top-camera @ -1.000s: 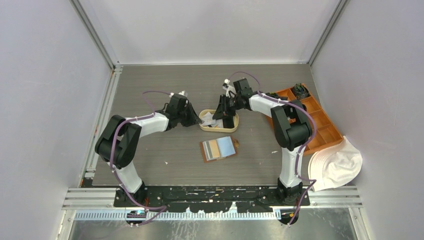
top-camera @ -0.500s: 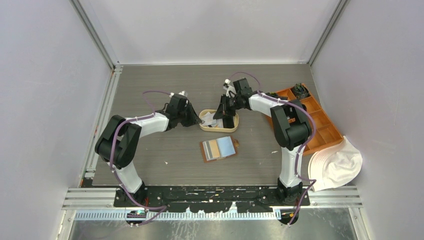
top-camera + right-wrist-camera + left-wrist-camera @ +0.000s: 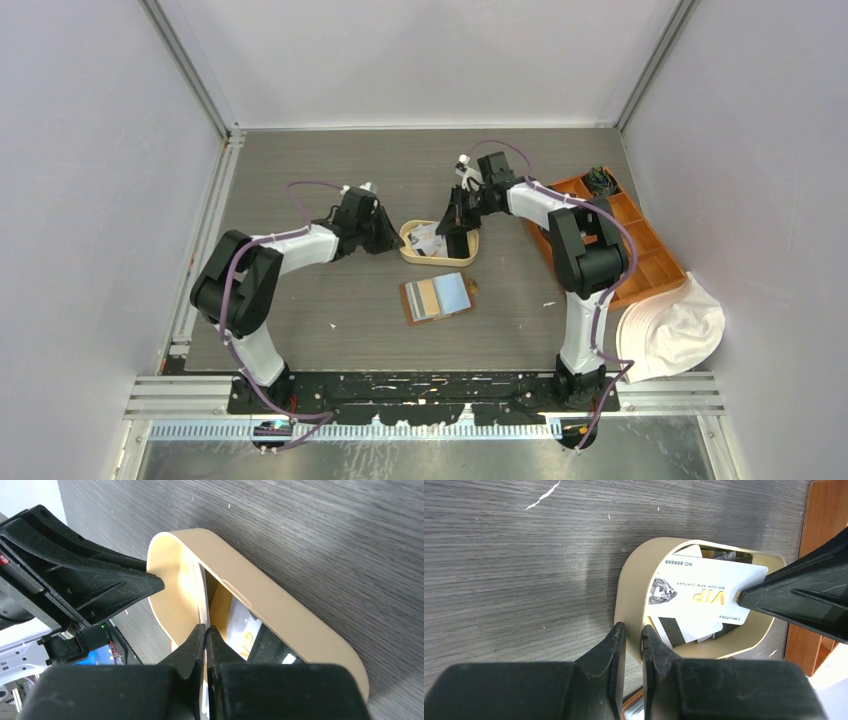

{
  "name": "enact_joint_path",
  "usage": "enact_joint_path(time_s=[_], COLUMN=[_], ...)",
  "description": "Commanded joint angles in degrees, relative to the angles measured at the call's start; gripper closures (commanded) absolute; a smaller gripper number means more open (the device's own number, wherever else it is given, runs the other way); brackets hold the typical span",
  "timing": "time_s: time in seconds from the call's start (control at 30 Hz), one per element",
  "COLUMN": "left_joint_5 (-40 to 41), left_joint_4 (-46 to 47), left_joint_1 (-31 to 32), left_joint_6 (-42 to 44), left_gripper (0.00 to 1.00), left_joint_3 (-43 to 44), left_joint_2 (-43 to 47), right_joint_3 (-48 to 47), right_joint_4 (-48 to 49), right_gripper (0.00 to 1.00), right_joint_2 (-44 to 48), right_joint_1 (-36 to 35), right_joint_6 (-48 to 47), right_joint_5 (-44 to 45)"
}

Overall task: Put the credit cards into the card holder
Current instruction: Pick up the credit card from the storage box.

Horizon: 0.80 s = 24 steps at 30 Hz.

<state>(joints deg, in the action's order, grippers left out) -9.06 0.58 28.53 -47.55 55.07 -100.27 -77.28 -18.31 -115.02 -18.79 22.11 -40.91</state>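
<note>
The brown card holder lies open on the table with cards in its slots. Behind it, a cream oval tray holds more credit cards. My left gripper is shut on the tray's left rim. My right gripper is shut on a white VIP card and holds it tilted up over the tray. That card shows edge-on in the right wrist view. A white card with a black stripe lies under it in the tray.
An orange compartmented box stands at the right, just behind my right arm. A white hat lies at the near right. The left gripper's body sits close to the tray's far end in the right wrist view.
My right gripper has shifted a little to the right with the white card. More of that card now shows over the tray. The left arm has not moved.
</note>
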Motion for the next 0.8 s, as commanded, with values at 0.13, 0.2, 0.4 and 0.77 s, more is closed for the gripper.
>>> enact_joint_path(time_s=[0.13,0.2,0.4,0.77], left_joint_5=[-3.06,-3.3,-3.26,-5.9], left_joint_4=[0.51,0.56,0.13,2.98], left_joint_1=[-0.96,-1.31,-2.03,-4.07], left_joint_6=[0.35,0.4,1.07,3.14], left_gripper=[0.81,0.79,0.66,0.56], left_joint_3=[2.06,1.98,1.65,-6.24], left_joint_2=[3.83,4.48,7.19,20.62], right_joint_3=[-0.97,-0.83,-0.08,4.31], right_joint_4=[-3.11,-3.81,-4.63,-0.95], right_gripper=[0.96,0.96,0.98,0.99], right_joint_2=[6.96,7.92,10.07,15.12], right_joint_1=[2.31,2.65,3.57,4.37], right_joint_6=[-6.2,-6.92,-7.86,-4.44], right_joint_5=[-3.36,-3.83,-4.93,-10.34])
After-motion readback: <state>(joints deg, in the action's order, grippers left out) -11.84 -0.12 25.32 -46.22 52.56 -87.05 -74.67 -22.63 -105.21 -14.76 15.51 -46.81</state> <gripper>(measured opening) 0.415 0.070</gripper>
